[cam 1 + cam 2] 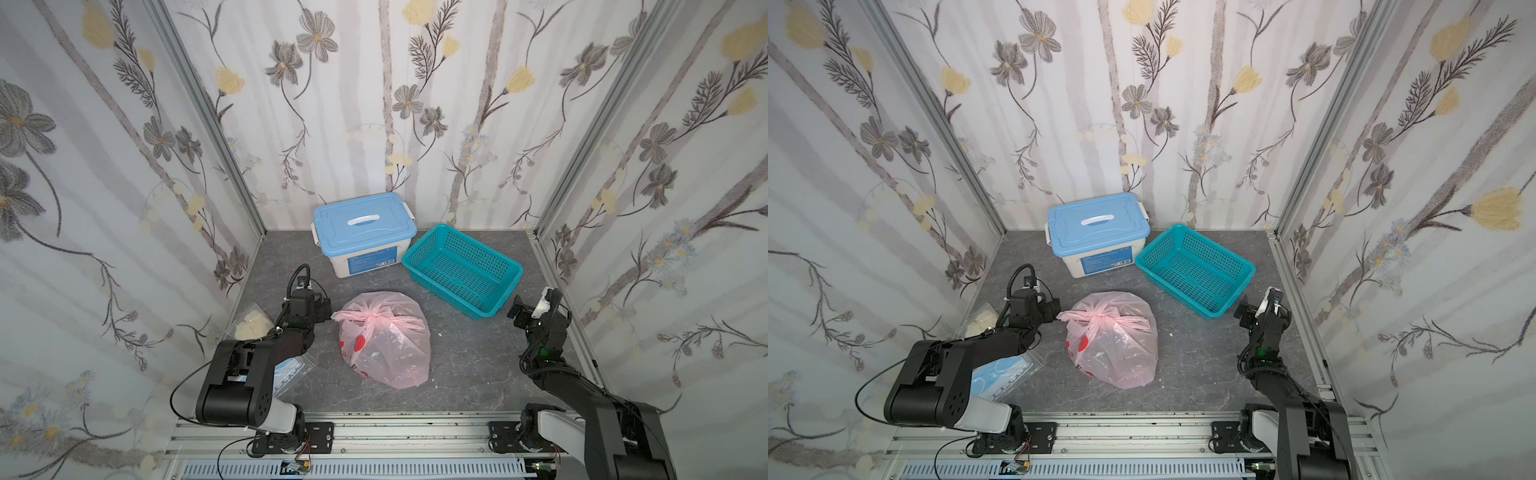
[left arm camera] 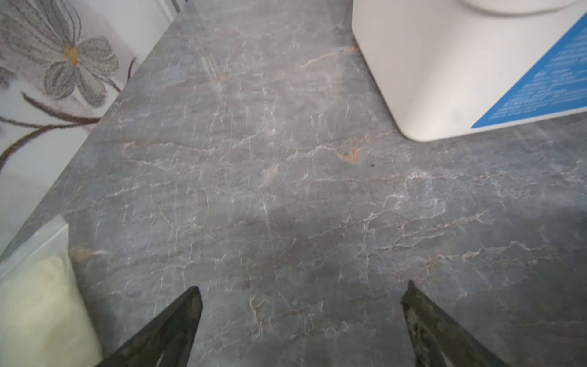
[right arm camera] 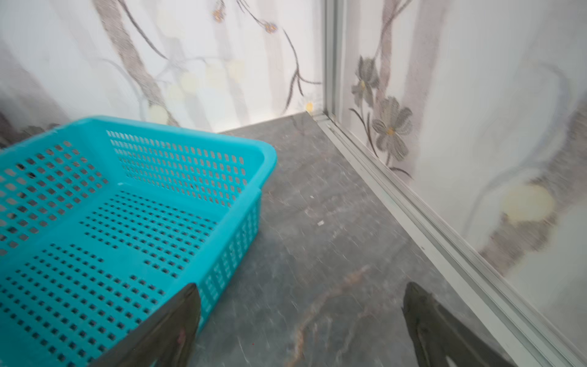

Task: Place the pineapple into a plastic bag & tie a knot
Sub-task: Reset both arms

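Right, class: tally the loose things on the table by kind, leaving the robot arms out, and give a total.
Pink bag: 1
Clear packets: 2, lump packet and mask packet
Lidded box: 1
Basket: 1
Total: 5

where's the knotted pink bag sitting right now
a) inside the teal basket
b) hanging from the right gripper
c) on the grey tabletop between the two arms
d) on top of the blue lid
c: the plastic bag, its knot on top, lies on the grey table in front of the teal basket, and the right gripper is open with nothing between its jaws.
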{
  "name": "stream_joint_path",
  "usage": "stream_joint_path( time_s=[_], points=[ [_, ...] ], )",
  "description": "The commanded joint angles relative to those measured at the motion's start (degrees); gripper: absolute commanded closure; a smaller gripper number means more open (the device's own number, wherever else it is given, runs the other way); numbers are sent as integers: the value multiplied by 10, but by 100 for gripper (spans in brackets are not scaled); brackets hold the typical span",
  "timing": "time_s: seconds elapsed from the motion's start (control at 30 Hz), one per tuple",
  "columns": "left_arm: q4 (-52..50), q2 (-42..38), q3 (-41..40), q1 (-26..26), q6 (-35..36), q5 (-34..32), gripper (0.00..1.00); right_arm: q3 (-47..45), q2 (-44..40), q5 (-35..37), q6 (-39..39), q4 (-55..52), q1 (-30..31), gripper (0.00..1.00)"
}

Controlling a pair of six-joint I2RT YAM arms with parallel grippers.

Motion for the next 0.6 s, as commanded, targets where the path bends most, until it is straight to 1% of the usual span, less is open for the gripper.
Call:
stream_joint_path(
  time_s=[0.0, 0.03, 0.07, 0.1, 0.13, 0.17, 0.2, 0.23, 0.27, 0.33, 0.37, 0.4, 0.57],
  points=[
    [168, 25, -29, 28, 10, 89, 0, 38, 57, -103, -46, 124, 7, 4],
    [214, 43, -43, 32, 6, 93, 0, 37, 60, -102, -65, 128, 21, 3],
    [217, 45, -43, 39, -2, 92, 0, 11, 77, -96, -78, 189, 34, 1],
    [198, 43, -38, 42, -8, 94, 0, -18, 97, -93, -80, 264, 36, 1],
    [217, 48, -42, 42, -8, 92, 0, -23, 98, -95, -79, 281, 36, 0],
    [192, 41, -37, 39, -10, 73, 0, -9, 82, -92, -78, 225, 36, 0],
    [215, 46, -43, 30, -6, 48, 0, -11, 91, -92, -77, 241, 36, 0],
    [210, 41, -45, 20, -2, 28, 0, -17, 95, -92, -76, 261, 35, 0],
    [220, 44, -48, 21, -2, 29, 0, -9, 85, -92, -76, 230, 35, 0],
    [208, 43, -41, 28, -5, 48, 0, -14, 91, -93, -75, 250, 34, 0],
    [205, 42, -41, 29, -6, 49, 0, -9, 85, -93, -75, 228, 34, 0],
    [205, 42, -41, 28, -5, 50, 0, -12, 90, -94, -75, 241, 34, 0],
    [193, 44, -33, 33, -8, 57, 0, -9, 90, -94, -75, 235, 33, 0]
  ],
)
